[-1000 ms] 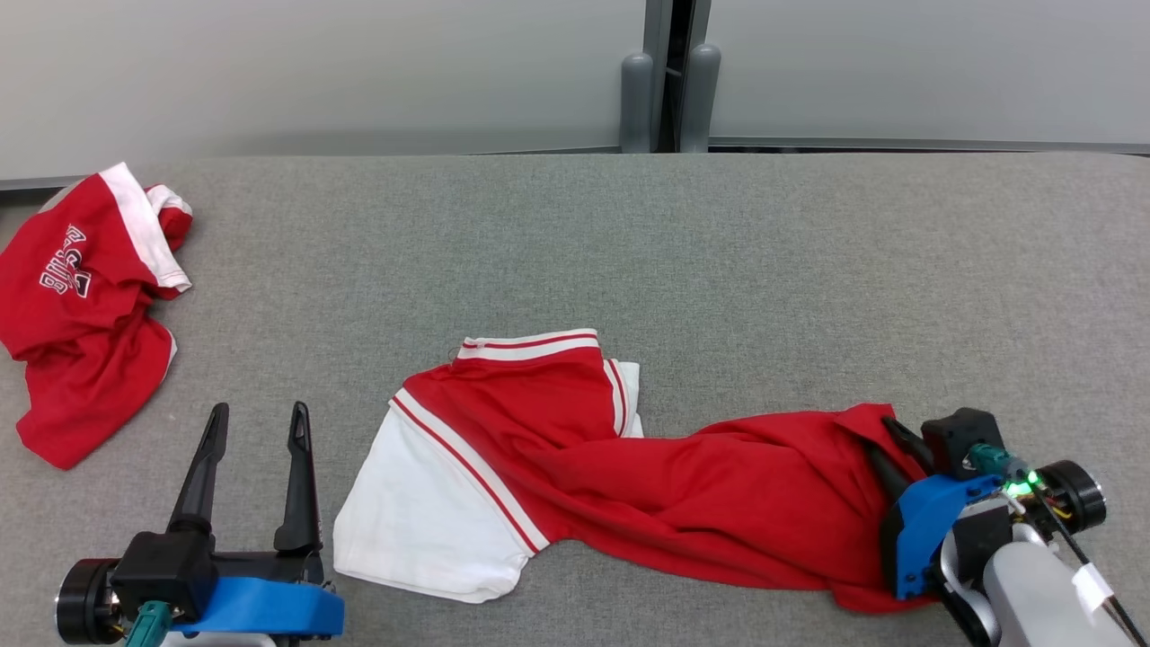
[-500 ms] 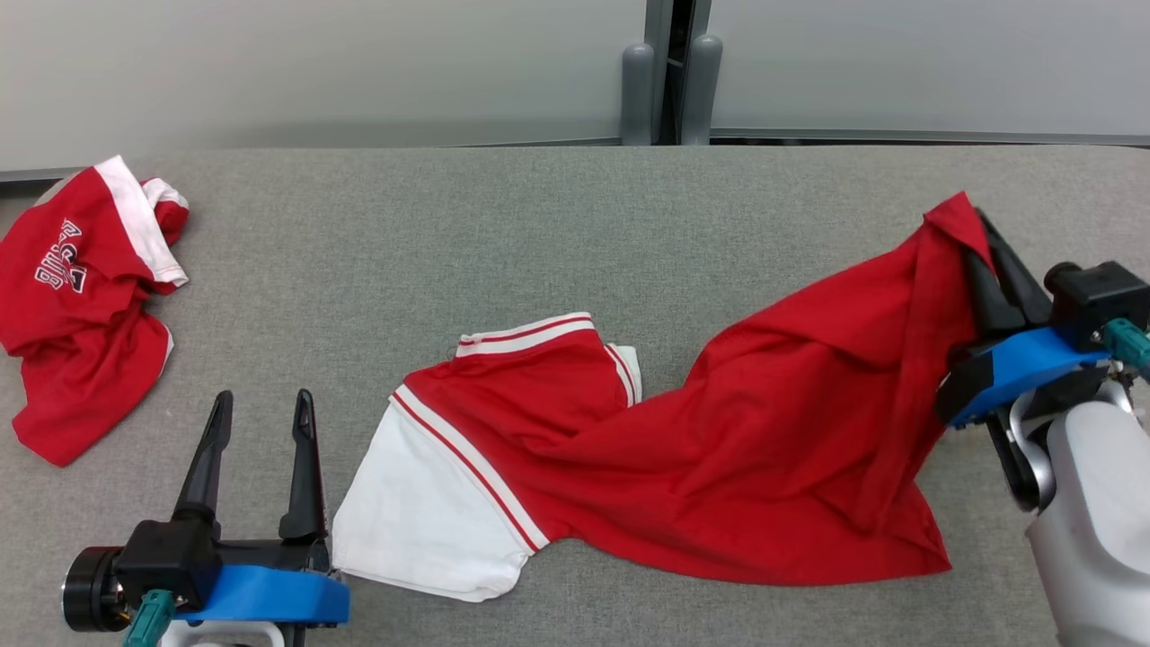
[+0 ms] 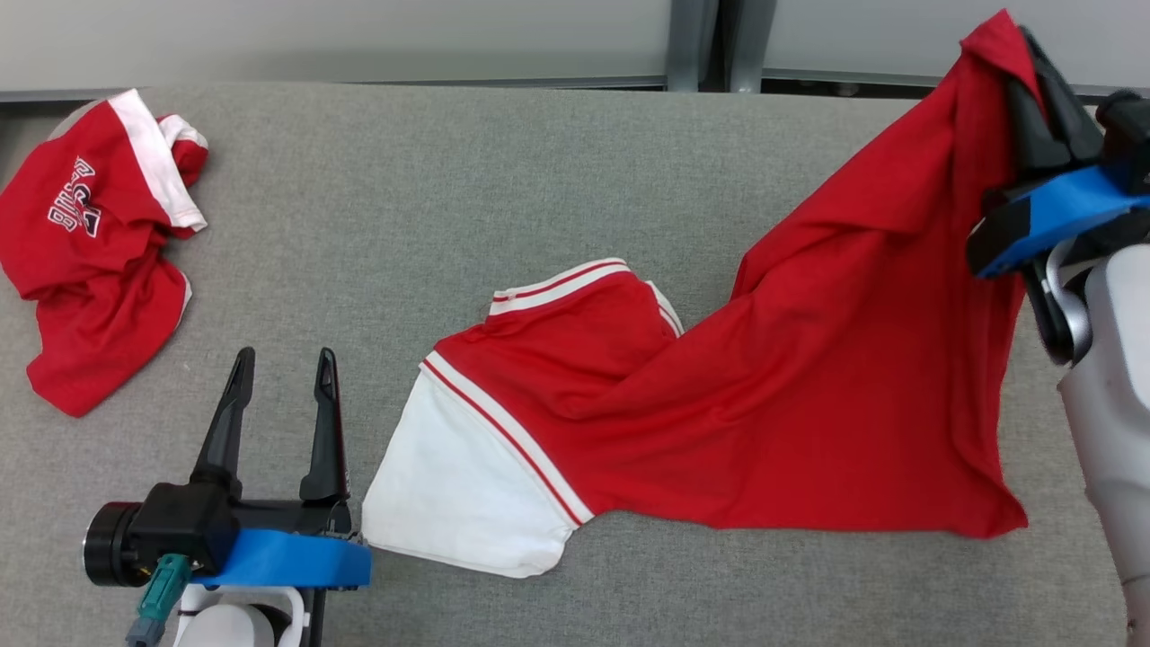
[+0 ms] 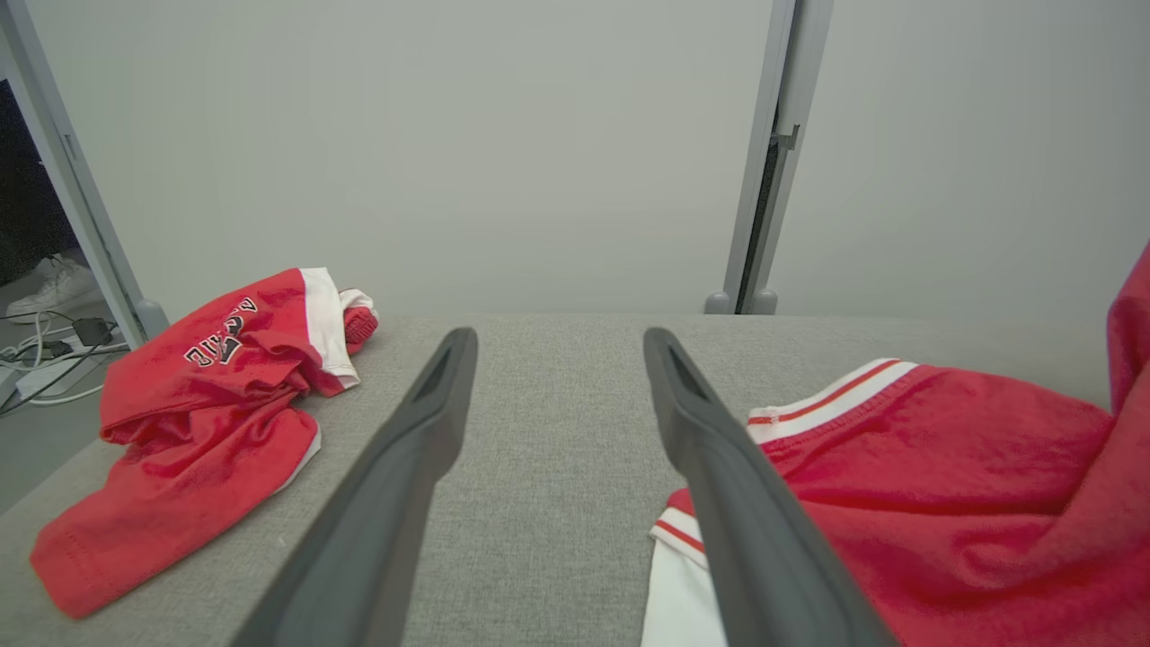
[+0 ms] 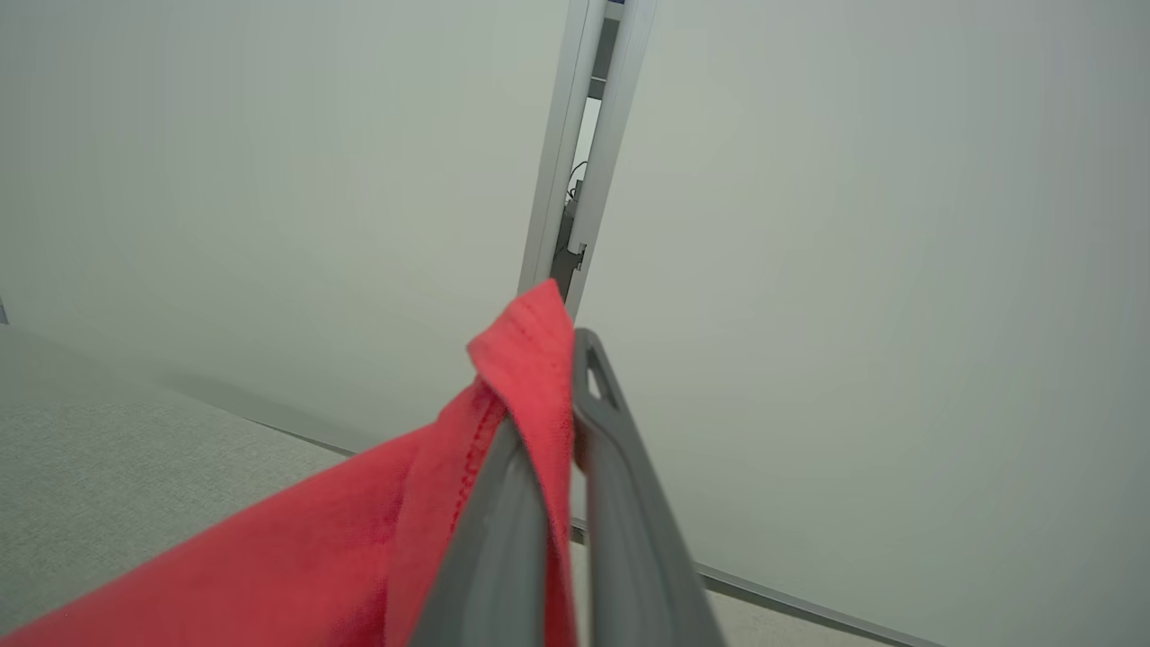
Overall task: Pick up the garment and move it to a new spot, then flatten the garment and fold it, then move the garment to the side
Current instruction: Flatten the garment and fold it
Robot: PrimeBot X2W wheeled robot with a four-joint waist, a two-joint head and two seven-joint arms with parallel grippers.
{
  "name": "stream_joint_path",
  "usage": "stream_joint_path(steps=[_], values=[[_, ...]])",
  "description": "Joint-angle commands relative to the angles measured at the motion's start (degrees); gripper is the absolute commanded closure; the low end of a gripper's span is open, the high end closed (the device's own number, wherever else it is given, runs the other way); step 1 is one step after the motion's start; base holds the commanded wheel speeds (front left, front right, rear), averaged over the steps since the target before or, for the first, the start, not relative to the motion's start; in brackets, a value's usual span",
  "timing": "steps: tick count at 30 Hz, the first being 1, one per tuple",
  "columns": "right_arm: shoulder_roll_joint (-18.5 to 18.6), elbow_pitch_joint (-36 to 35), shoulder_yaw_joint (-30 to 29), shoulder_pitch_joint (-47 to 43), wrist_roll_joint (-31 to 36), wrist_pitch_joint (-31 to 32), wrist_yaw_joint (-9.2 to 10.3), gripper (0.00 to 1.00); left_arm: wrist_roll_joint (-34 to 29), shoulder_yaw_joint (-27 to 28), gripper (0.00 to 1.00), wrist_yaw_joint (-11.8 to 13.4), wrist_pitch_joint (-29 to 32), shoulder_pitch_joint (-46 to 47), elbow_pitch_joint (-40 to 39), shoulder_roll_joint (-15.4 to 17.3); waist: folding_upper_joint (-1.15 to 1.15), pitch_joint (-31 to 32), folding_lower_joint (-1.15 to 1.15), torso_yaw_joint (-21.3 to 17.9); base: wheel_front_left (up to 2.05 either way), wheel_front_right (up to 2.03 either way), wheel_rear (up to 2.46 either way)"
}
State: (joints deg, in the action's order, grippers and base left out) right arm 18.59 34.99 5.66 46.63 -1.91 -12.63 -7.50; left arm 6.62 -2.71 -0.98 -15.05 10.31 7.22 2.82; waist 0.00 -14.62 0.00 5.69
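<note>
Presently, the red T-shirt (image 3: pixel 791 377) is held up by one hem corner at the far right of the head view, and the rest of its cloth is draped diagonally down onto the grey fabric-covered table (image 3: pixel 539 198). The raised corner is pinched by the right gripper (image 3: pixel 1024 54). In the right wrist view its two dark fingers (image 5: pixel 620 485) are seen pressed together on the cloth, with the stitched red hem folded over the left finger and poking out just past the tips. Below the grip, the fabric is pulled into long folds that fan out toward the middle of the table.

The shirt's lower part is laid on the table. A white sleeve (image 3: pixel 458 485) is spread flat toward the near edge, bordered by a thin red stripe, and a white striped band (image 3: pixel 557 283) is turned up behind it.

Just beside the white sleeve, the left gripper (image 3: pixel 285 359) is held low over the table with its fingers well apart, pointed toward the far wall. Nothing is held between them. Whether the gripper's blue base touches the sleeve cannot be told.

A second red shirt (image 3: pixel 90 234), crumpled and printed with white lettering, is left at the table's far left corner, well apart from both grippers. Pale wall panels (image 5: pixel 853 270) are seen behind the table, divided by a grey post (image 3: pixel 705 45).
</note>
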Motion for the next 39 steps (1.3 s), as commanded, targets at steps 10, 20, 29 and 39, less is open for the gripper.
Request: stream_joint_path(steps=[10,20,29,39], values=[[2.6,11.0,0.3,11.6,2.9,-1.5,0.03,0.90,1.3,-2.2,0.00,1.0,-0.2,3.7,-0.5,0.2,0.00,-5.2,0.00,3.0,0.00,0.00,0.00],[2.8,20.4,-1.6,9.6,2.2,-2.4,0.02,0.00,0.5,-2.2,0.00,1.3,-0.2,4.0,-0.1,0.2,0.00,-4.5,0.00,1.7,0.00,0.00,0.00],[1.0,9.3,-6.5,-3.8,-0.3,-2.5,0.02,0.00,-1.4,-0.7,0.00,0.3,-0.2,1.7,0.2,0.2,0.00,-0.3,0.00,-2.0,0.00,0.00,0.00],[-4.4,-9.2,-6.8,-20.6,-2.3,-2.5,0.02,0.00,-2.8,1.6,0.00,-0.7,-0.2,-2.8,0.3,0.2,0.00,6.5,0.00,-5.5,0.00,0.00,0.00]])
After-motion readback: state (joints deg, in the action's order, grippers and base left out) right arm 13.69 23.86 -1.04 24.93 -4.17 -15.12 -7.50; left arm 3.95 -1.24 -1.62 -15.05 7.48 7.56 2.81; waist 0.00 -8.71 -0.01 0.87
